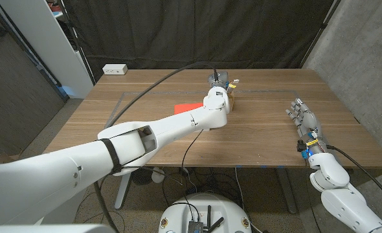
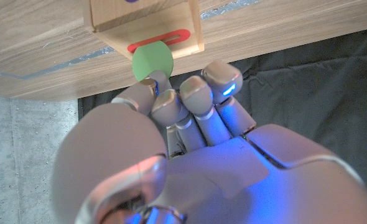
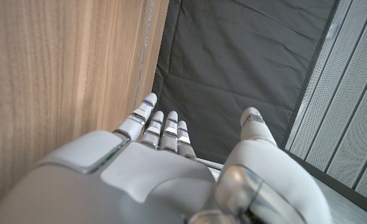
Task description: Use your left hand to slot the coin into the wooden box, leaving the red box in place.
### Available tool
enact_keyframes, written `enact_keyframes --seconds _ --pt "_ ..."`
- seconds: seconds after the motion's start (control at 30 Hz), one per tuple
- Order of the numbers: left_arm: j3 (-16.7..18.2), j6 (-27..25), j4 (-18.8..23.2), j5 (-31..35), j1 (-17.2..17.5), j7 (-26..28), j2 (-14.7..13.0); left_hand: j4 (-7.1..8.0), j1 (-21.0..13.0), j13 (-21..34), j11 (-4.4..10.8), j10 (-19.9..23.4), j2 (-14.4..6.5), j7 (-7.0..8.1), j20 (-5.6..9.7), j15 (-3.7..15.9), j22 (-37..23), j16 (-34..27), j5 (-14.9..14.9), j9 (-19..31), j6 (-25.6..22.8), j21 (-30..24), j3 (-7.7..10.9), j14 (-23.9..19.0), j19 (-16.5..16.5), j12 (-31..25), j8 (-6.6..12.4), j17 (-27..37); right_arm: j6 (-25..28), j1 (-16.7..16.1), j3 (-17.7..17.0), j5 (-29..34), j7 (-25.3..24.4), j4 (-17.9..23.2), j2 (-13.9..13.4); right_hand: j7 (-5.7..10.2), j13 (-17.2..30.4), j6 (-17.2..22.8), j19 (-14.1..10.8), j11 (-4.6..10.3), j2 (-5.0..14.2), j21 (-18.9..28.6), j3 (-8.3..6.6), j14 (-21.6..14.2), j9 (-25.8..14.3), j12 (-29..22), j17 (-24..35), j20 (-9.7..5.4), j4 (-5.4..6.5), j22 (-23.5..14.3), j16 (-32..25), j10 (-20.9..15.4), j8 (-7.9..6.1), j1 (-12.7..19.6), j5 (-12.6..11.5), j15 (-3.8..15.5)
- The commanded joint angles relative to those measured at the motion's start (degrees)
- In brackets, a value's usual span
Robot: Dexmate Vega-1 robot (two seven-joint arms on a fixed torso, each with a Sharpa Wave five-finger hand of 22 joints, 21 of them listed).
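A robot's two white arms reach over a long wooden table [image 1: 146, 120] backed by a dark curtain [image 1: 178, 32].

The left arm stretches from the near left corner diagonally to the middle of the table's far half. Its left hand [image 1: 217, 83] is at a small, light wooden box [image 1: 232, 98] that stands there. In the left wrist view, the wooden box [image 2: 147, 23] shows a face with a narrow slot outlined in red [image 2: 174, 38]. A round, flat green coin [image 2: 152, 61] is pinched in the fingertips [image 2: 158, 84] of the left hand [image 2: 190, 143], its edge touching the red-rimmed slot. Most of the coin is outside the box; whether its edge has entered the slot cannot be told.

Just beside the left wrist, on the near left side of the wooden box, a flat red box [image 1: 186, 109] lies on the table, partly hidden by the arm.

The right hand [image 1: 304, 120] is well apart from both boxes, near the table's right edge. Its fingers are spread and point toward the far side, holding nothing. The right wrist view shows the right hand [image 3: 165, 162] from behind, its fingers [image 3: 162, 124] straight beside the tabletop and the thumb [image 3: 255, 124] held away from them.

A white power strip [image 1: 114, 68] lies at the table's far left corner.
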State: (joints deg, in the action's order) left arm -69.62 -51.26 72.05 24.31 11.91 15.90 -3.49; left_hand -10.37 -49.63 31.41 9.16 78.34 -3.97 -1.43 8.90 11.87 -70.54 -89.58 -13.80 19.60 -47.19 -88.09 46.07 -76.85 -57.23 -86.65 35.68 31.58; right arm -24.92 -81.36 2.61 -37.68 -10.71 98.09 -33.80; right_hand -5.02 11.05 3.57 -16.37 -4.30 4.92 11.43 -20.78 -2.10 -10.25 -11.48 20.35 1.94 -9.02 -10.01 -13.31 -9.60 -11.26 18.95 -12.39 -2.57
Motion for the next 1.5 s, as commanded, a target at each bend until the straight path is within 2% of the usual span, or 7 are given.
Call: enact_keyframes --seconds 0.03,0.63,1.2,1.4,1.5 --pt "-0.22 -1.25 0.32 -0.31 0.37 0.13 -0.11 -0.08 -0.26 0.35 0.44 0.17 -0.01 -2.28 3.1 -0.02 -0.21 0.17 -0.32 1.64 -10.01 0.26 0.29 0.07 0.23 -0.02 0.1 -0.13 0.09 0.11 0.29 -0.39 0.34 -0.34 -0.11 0.01 0.1 0.33 -0.35 0.13 0.24 -0.01 -0.19 -0.54 -0.28 -0.01 0.09 0.13 0.24 -0.06 -0.32 -0.5 0.14 0.54 -0.33 0.0" --pt "-1.9 -1.08 -1.36 -0.54 -0.41 -0.93 0.32 -0.11 -0.38 0.81 0.41 -0.06 0.02 -2.23 3.09 -0.01 -0.2 -0.2 -0.49 1.6 -10.03 0.22 0.28 -0.13 0.43 -0.1 -0.05 0.33 0.33 0.63 0.64 -1.19 1.03 -1.13 -0.36 0.17 0.1 0.4 -0.4 0.11 0.25 0.0 -0.16 -0.53 -0.28 -0.02 0.11 0.15 0.24 -0.07 -0.31 -0.52 0.12 0.53 -0.33 -0.05" --pt "-3.09 -1.16 -5.87 -1.4 -1.5 -2.35 2.69 -0.08 -0.25 0.76 0.4 -0.14 0.2 -2.39 3.09 -0.02 -0.19 -0.05 -0.65 1.23 -10.11 0.42 0.3 0.28 0.79 0.06 -0.41 0.23 0.23 0.98 0.75 -1.48 1.37 -1.65 -0.58 0.28 0.12 0.46 -0.41 0.16 0.25 0.0 -0.12 -0.63 -0.29 -0.06 0.14 0.19 0.24 -0.07 -0.33 -0.67 0.11 0.52 -0.33 0.0" --pt "-2.99 -1.87 -5.11 -1.69 -1.51 -2.59 2.52 0.16 0.46 0.61 0.64 -0.11 0.73 -1.34 3.05 -0.04 -0.16 0.16 -0.67 1.25 -9.9 0.57 0.08 0.56 0.92 0.16 -0.61 -0.16 -0.13 0.62 0.54 -1.33 1.14 -1.48 -0.56 0.28 0.12 0.48 -0.4 0.17 0.26 0.0 -0.11 -0.61 -0.29 -0.05 0.16 0.19 0.25 -0.07 -0.32 -0.65 0.11 0.51 -0.33 0.01" --pt "-2.85 -2.23 -4.44 -1.82 -1.37 -2.53 2.23 0.09 0.79 0.31 0.84 -0.01 1.01 -0.56 3.13 -0.01 -0.2 0.13 -0.8 0.86 -8.22 0.62 0.16 0.57 0.83 0.32 -1.66 -0.19 -0.23 0.51 0.47 -1.25 1.05 -1.36 -0.55 0.28 0.12 0.45 -0.39 0.14 0.27 0.0 -0.11 -0.6 -0.29 -0.05 0.16 0.21 0.25 -0.08 -0.31 -0.66 0.12 0.51 -0.33 -0.1"
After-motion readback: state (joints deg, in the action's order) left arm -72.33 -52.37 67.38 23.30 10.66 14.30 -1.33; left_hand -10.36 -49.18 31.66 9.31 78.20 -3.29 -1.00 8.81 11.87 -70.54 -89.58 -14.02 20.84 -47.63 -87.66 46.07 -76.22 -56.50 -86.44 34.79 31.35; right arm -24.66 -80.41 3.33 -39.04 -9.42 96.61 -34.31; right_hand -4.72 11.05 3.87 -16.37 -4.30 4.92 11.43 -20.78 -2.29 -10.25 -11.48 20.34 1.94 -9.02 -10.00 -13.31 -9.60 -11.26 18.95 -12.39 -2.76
